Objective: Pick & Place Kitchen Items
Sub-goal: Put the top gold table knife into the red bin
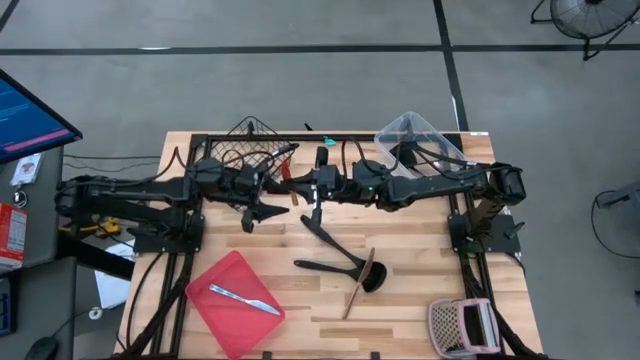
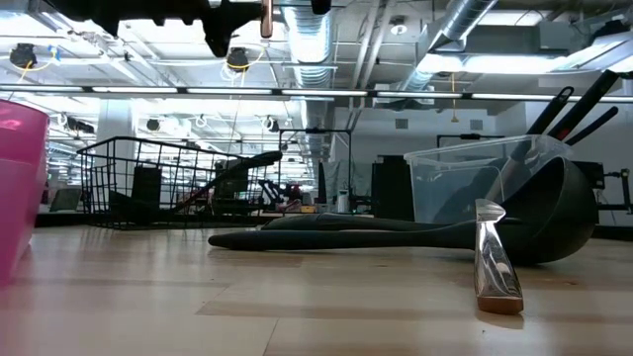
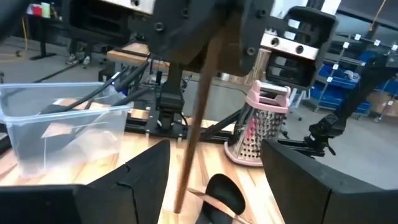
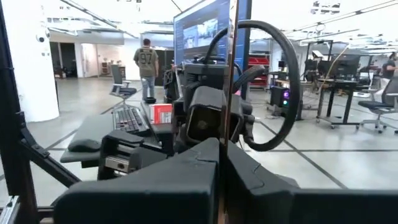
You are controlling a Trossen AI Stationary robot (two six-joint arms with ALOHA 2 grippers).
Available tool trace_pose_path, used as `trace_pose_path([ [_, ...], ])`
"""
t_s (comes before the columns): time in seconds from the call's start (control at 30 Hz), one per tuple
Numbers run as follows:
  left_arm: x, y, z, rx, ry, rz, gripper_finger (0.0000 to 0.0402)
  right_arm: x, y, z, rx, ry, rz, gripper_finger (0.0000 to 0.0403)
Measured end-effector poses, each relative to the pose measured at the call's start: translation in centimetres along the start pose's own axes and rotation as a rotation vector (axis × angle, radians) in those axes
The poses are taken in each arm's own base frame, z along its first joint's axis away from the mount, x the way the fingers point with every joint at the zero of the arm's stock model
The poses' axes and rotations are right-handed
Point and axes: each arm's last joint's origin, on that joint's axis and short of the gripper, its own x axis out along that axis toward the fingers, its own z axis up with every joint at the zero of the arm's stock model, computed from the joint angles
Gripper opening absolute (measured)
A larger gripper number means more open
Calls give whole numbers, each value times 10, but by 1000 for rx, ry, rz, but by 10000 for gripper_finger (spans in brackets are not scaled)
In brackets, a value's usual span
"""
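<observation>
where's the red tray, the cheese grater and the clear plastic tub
red tray point(image 1: 225, 300): high view, bare part of its floor
cheese grater point(image 3: 254, 134): left wrist view, its metal face
clear plastic tub point(image 1: 428, 133): high view, its see-through wall

Light is even and bright from overhead, and on the table point(image 1: 400, 290) the shadows are soft and short. The low view looks up into rows of ceiling strip lights point(image 2: 297, 91) that glare white, while the wood in front glows warm; the near pink tray edge point(image 2: 20, 178) is a blurred mass, and the ladle point(image 2: 534, 222) and copper handle point(image 2: 495, 262) are fairly sharp. In the left wrist view the near fingers point(image 3: 292, 186) are dark and soft, and the clear bin point(image 3: 56, 127) catches pale highlights. The right wrist view shows bright white walls and floor, its near fingers point(image 4: 186, 186) black and out of focus.
</observation>
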Motion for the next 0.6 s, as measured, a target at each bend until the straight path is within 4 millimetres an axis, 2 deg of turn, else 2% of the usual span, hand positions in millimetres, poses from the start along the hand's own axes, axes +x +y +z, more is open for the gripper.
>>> trace_pose_path([
  [0.27, 0, 0, 2, 31, -24, 8, 237, 0, 1, 0, 8, -1, 11, 0],
  [0.6, 13, 5, -5, 36, -24, 9, 237, 0, 2, 0, 11, -2, 36, 0],
])
